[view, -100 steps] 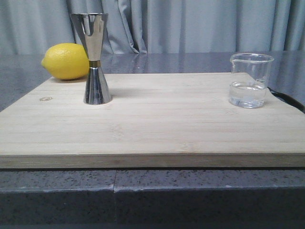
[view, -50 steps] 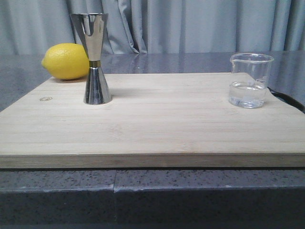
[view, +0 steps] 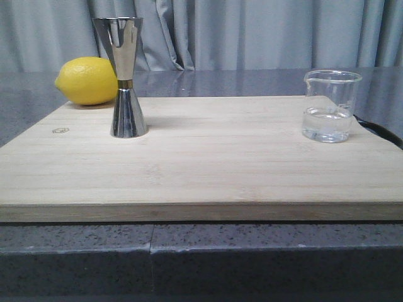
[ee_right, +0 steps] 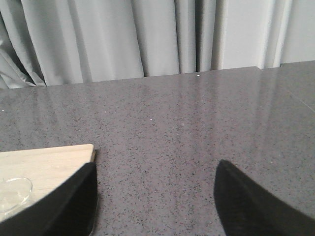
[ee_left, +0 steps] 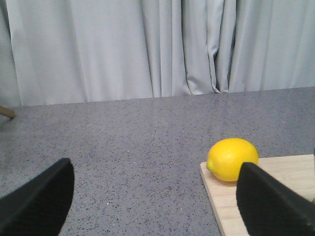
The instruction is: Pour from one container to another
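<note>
The pour has not begun. On the wooden cutting board (view: 201, 160) the small clear glass beaker (view: 330, 106) stands upright near the right edge, holding clear liquid to less than half its height, its pouring lip turned toward the left. Well apart from it, toward the far left of the board, the steel jigger (view: 124, 75) stands upright on its smaller cone, its wide upper cup open to the top; whether anything is in that cup cannot be told from the front view. A lemon (view: 88, 80) lies just behind and to the left of the jigger, at the board's far left corner.

Neither arm appears in the front view. The left gripper (ee_left: 152, 201) hovers off the left side of the board over the grey speckled countertop (ee_left: 123, 147), jaws spread wide and empty, with the lemon showing between its fingers. The right gripper (ee_right: 155, 201) hangs off the right side of the board, jaws likewise spread and holding nothing; the beaker's rim is just in view at the near corner of that picture.

Everything is left to do, as I judge it: take hold of the beaker, carry it across to the jigger, tip it over the upper cup, and set it back down.
</note>
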Controlling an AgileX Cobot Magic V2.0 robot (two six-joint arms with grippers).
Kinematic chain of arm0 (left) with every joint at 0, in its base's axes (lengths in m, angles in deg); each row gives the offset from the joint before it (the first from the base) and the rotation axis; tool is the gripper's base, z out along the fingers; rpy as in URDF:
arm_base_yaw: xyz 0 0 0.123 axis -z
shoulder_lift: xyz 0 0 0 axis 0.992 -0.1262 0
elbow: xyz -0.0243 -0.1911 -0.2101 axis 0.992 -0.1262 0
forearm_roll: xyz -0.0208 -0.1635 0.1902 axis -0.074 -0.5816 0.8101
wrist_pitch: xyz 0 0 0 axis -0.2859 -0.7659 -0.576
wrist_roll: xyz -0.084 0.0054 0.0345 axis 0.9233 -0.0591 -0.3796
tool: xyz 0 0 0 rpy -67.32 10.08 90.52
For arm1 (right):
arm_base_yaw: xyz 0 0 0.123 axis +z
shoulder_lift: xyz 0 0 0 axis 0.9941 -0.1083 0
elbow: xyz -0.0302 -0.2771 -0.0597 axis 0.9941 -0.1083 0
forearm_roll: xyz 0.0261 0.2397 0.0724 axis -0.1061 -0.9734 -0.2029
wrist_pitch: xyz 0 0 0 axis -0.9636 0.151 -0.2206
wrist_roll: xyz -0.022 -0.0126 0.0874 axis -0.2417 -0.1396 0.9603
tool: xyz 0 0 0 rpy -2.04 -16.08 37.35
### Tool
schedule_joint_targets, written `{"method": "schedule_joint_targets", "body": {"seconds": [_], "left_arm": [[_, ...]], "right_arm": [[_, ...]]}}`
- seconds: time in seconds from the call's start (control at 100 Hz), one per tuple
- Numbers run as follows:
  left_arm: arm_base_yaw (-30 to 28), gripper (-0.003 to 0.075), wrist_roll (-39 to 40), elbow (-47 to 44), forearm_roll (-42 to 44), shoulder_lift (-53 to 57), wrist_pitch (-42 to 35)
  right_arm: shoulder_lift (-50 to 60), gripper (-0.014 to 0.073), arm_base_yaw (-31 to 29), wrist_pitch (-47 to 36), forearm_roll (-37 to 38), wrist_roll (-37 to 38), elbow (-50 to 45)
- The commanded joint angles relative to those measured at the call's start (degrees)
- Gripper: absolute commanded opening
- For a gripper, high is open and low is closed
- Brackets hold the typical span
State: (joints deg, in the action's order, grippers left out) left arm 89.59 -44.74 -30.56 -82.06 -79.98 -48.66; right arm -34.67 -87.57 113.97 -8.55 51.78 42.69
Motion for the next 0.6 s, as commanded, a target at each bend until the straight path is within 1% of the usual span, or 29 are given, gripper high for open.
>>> {"method": "schedule_joint_targets", "body": {"seconds": [0.0,0.16,0.29,0.41,0.49,0.5,0.59], "left_arm": [[-0.2,0.0579,0.5,2.0,-0.6,-0.8,-4.8],[-0.2,0.0562,0.5,2.0,-2.4,-2.4,-4.2],[-0.2,0.0562,0.4,4.7,-2.4,-6.3,1.0],[-0.2,0.0562,-1.4,8.4,-2.8,-11.0,5.0],[-0.2,0.0562,-3.0,10.2,-3.6,-14.1,5.3],[-0.2,0.0562,-3.3,10.4,-3.8,-14.7,5.3],[-0.2,0.0562,-6.3,11.8,-6.4,-18.2,6.1]], "right_arm": [[-1.1,0.046,-0.3,-5.8,0.2,-0.3,2.0],[-1.1,0.046,-0.3,-5.7,0.2,-0.3,2.0],[-1.1,0.0461,-0.3,-4.4,0.2,-0.3,2.0],[-1.1,0.0468,-0.3,-2.2,0.2,-0.3,2.0],[-1.1,0.0513,-0.3,-0.8,0.2,-0.3,2.0],[-1.1,0.0531,-0.3,-0.6,0.2,-0.3,2.0],[-1.1,0.0591,-0.3,0.6,0.2,-0.3,2.0]]}}
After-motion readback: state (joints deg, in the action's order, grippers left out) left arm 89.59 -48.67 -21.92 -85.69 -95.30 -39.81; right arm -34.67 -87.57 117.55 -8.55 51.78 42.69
